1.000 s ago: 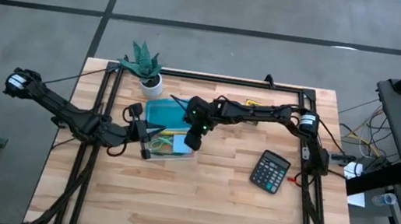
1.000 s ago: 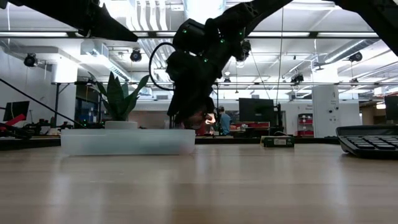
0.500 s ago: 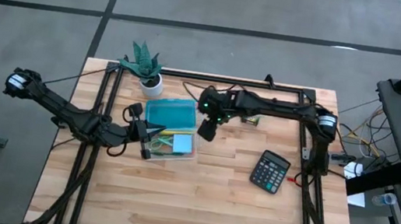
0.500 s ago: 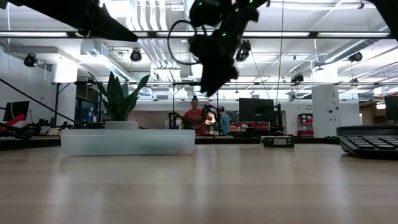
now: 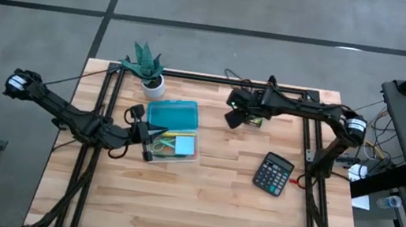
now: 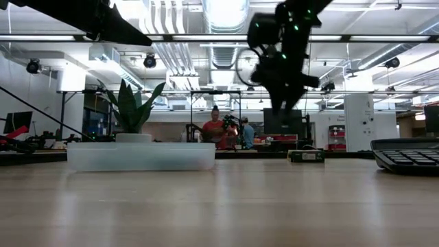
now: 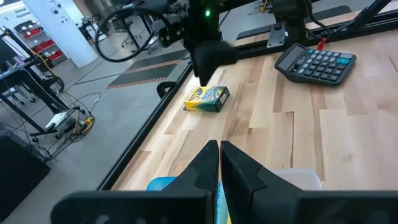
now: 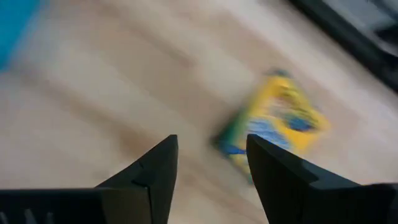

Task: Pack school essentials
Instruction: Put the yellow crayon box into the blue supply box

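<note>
A clear plastic box (image 5: 175,146) sits left of the table's middle, with its blue lid (image 5: 174,113) lying on its far side. Inside are a blue sticky pad (image 5: 182,147) and thin yellow and green pieces (image 5: 167,137). The yellow-green crayon box (image 5: 254,121) lies flat near the far edge, and shows also as the crayon box (image 7: 208,98) and, blurred, the crayon box (image 8: 280,124). My right gripper (image 5: 234,119) (image 8: 208,163) hovers open above the table just left of it. My left gripper (image 5: 155,133) (image 7: 218,163) is shut at the clear box's left end. My left gripper points level across the clear box from the table's left. I cannot tell whether its shut fingers (image 7: 205,165) touch the box's rim (image 7: 298,177) or anything inside.
A dark calculator (image 5: 273,173) lies toward the table's right, a red piece (image 5: 297,180) beside it. A small potted plant (image 5: 146,67) stands at the far left corner. A black frame (image 5: 216,79) runs along the far edge and sides. People stand in the room behind (image 6: 221,129).
My right gripper has risen from the clear box and swung toward the table's right and far edge, ending beside the crayon box. The left arm and the box have stayed put.
</note>
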`<control>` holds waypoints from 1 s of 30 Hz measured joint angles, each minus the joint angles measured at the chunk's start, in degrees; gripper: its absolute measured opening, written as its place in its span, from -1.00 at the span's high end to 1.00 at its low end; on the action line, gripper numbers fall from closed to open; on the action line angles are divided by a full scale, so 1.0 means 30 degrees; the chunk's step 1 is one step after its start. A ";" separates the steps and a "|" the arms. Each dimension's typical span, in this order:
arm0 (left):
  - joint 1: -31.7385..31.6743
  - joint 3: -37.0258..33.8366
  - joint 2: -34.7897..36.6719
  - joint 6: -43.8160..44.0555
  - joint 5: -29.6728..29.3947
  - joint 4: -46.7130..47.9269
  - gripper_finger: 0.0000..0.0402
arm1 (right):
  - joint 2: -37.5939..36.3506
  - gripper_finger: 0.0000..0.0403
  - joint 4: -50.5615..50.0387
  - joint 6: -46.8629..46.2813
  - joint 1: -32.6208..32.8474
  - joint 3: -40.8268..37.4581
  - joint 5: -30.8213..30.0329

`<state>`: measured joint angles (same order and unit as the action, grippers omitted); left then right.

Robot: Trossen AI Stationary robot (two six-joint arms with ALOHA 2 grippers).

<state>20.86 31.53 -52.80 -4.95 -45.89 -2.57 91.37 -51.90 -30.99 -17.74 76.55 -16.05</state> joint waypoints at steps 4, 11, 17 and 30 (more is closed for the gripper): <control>0.0000 0.0000 0.0000 0.0000 0.0000 0.0000 1.00 | -0.0345 -0.02 0.0105 -0.1734 -0.0684 -0.1456 -0.1628; 0.0000 0.0007 0.0000 -0.0138 0.0000 -0.0007 1.00 | -0.0160 -0.44 0.0152 -0.4240 -0.1721 -0.2643 -0.2950; 0.0000 0.0007 0.0000 -0.0146 0.0000 -0.0007 1.00 | -0.0167 -0.76 0.1640 -0.7086 -0.1925 -0.4309 -0.4221; -0.0003 0.0007 0.0000 -0.0146 0.0000 -0.0007 1.00 | -0.0145 -0.84 0.6135 -0.8603 -0.1981 -0.6850 -0.5061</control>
<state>20.85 31.55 -52.80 -5.39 -45.89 -2.59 90.94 -33.50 -56.80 -23.68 56.00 -31.23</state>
